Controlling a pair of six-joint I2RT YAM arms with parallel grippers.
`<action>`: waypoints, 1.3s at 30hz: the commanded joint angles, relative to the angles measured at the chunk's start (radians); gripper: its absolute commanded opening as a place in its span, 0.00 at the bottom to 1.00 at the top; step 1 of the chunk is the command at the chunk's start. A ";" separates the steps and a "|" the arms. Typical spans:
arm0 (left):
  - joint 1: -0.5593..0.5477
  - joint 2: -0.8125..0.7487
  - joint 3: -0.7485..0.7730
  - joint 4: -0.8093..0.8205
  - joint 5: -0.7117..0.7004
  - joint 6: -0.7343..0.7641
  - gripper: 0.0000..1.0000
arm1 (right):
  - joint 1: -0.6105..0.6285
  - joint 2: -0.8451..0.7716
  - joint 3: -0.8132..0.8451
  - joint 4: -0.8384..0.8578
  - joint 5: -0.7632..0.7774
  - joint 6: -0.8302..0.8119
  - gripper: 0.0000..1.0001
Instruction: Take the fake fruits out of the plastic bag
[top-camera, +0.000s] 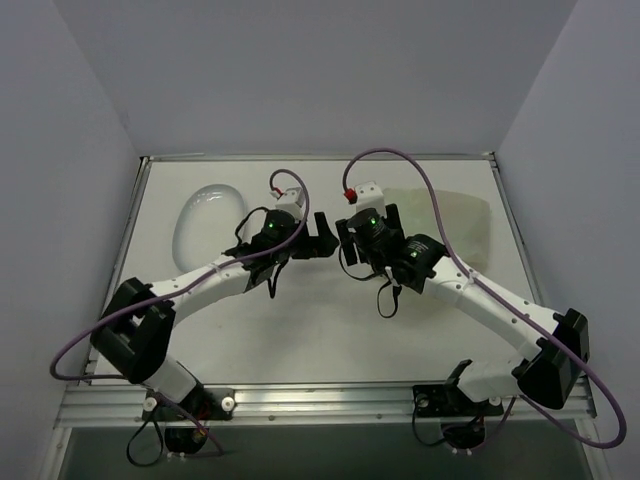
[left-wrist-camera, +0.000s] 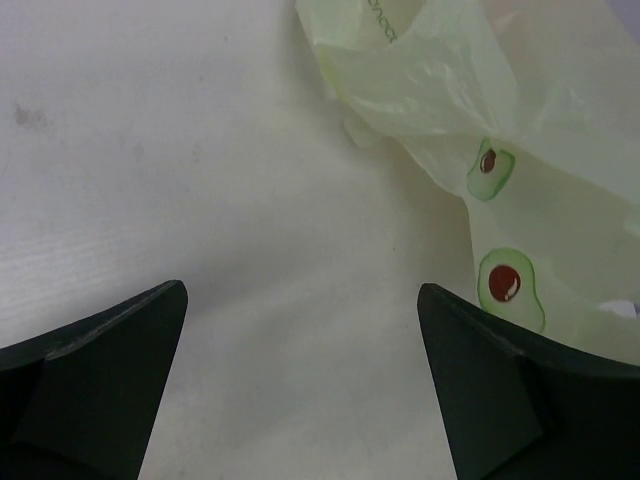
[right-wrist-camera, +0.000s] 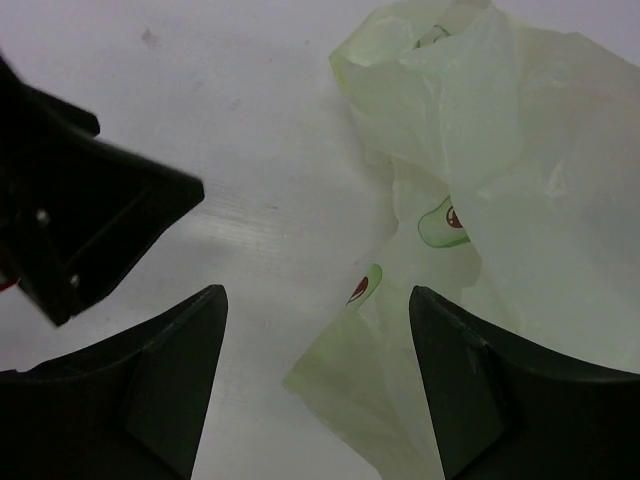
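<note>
My left hand (left-wrist-camera: 300, 290) is spread and empty over the bench (left-wrist-camera: 150, 150). My right hand (right-wrist-camera: 317, 292) is spread over the edge of the plastic bag (right-wrist-camera: 520, 150), pinching nothing. The bag carries 2 avocado prints (left-wrist-camera: 503, 283) and green lettering (left-wrist-camera: 381, 20), unreadable. Location of the fake fruits: cannot tell.

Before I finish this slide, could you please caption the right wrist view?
Right gripper open over the white table, the edge of a pale green, avocado-printed plastic bag between its fingers.
</note>
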 joint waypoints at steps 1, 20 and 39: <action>0.046 0.112 0.123 0.164 0.093 0.067 1.00 | -0.003 0.006 -0.038 -0.028 0.002 -0.014 0.68; 0.040 0.616 0.722 -0.102 0.454 0.395 0.95 | -0.075 -0.287 -0.303 -0.006 -0.072 0.147 0.00; 0.126 0.411 0.747 0.019 0.405 0.187 0.03 | -0.163 -0.328 -0.322 0.090 -0.107 0.112 0.00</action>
